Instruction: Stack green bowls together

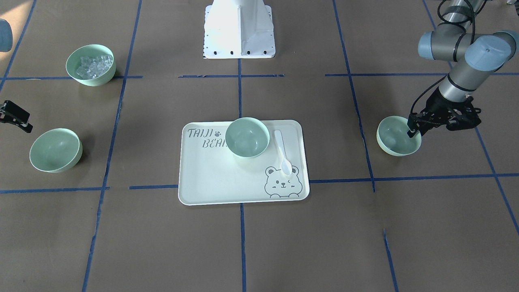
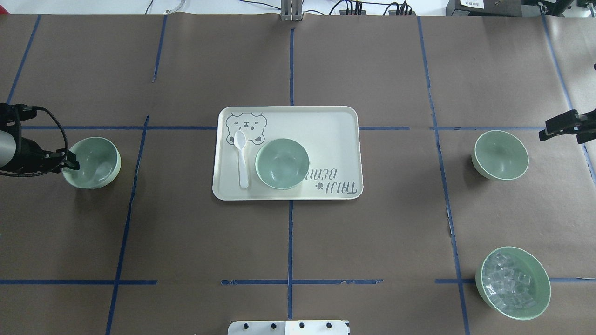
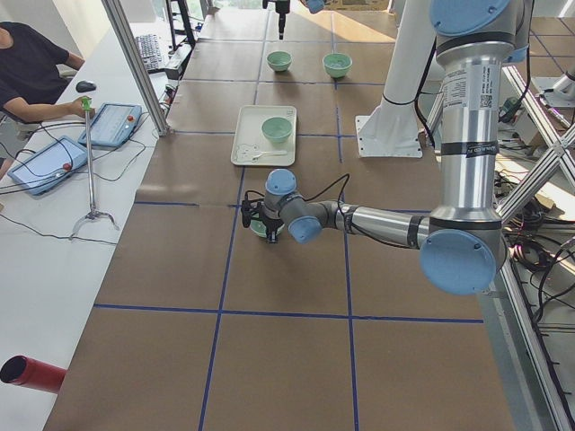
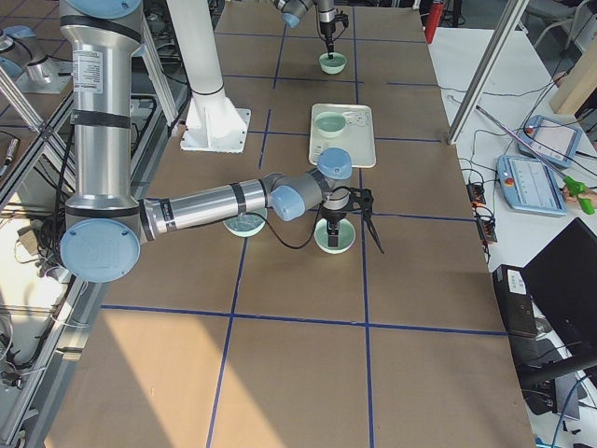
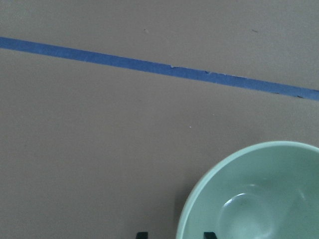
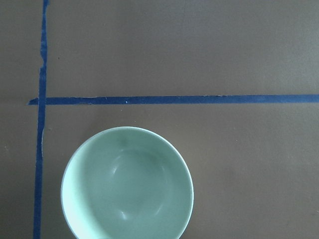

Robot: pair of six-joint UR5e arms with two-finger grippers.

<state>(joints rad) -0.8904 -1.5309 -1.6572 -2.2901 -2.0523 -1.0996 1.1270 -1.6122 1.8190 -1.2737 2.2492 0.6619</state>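
3 green bowls, all alike: pale mint, round, smooth, no marks, all upright and empty, none stacked yet. The middle bowl [image 2: 282,164] sits on a bear-print tray [image 2: 326,123] at bench [image 2: 372,242] centre, w/ a white plastic spoon [image 2: 241,158] lying just beside it on the tray, apart from it. The left bowl [image 2: 91,162] stands on bare brown paper well out to the robot's left. The right bowl [image 2: 501,154] stands well out to its right, just inside a blue tape cross.

Left gripper [image 1: 413,132] is down at the left bowl's outer rim, fingers spread a little. In the wrist view one tip is outside the wall and one inside, rim between them, not pinched. Right gripper [image 1: 26,122] is spread wide, near the right bowl on its outer side, clear of it.

A 4th green bowl [image 2: 513,283], straighter-sided, sits nearer the robot on its right, holding clear ice-like cubes [image 2: 507,281].
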